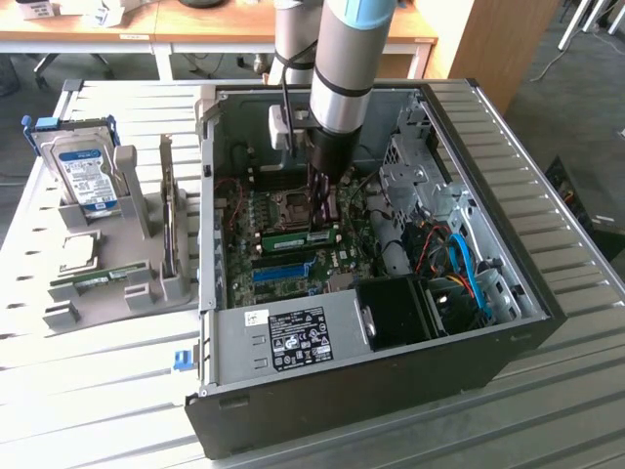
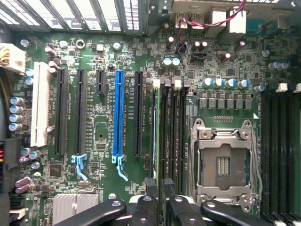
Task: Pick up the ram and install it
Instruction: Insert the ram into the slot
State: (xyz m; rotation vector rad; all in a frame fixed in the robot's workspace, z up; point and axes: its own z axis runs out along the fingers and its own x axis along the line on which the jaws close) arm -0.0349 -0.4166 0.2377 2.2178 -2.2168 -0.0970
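The ram point(image 1: 293, 237), a slim green stick, stands on edge in a slot on the motherboard point(image 1: 283, 210) inside the open computer case point(image 1: 391, 391). My gripper point(image 1: 322, 207) hangs straight down over the ram's end toward the exterior view's right. In the wrist view the ram point(image 2: 154, 136) runs edge-on along the memory slots beside the empty processor socket point(image 2: 223, 162). My gripper point(image 2: 163, 207) is open there, with its black fingers point(image 2: 146, 209) apart on either side of the slot line and nothing clamped between them.
At the exterior view's left, a grey holder point(image 1: 146, 283) carries a hard drive point(image 1: 86, 176), a square silver chip point(image 1: 78, 252) and another green stick point(image 1: 93, 281). Inside the case are a black fan shroud point(image 1: 395, 313), the power supply point(image 1: 293, 337), cables and drive cages.
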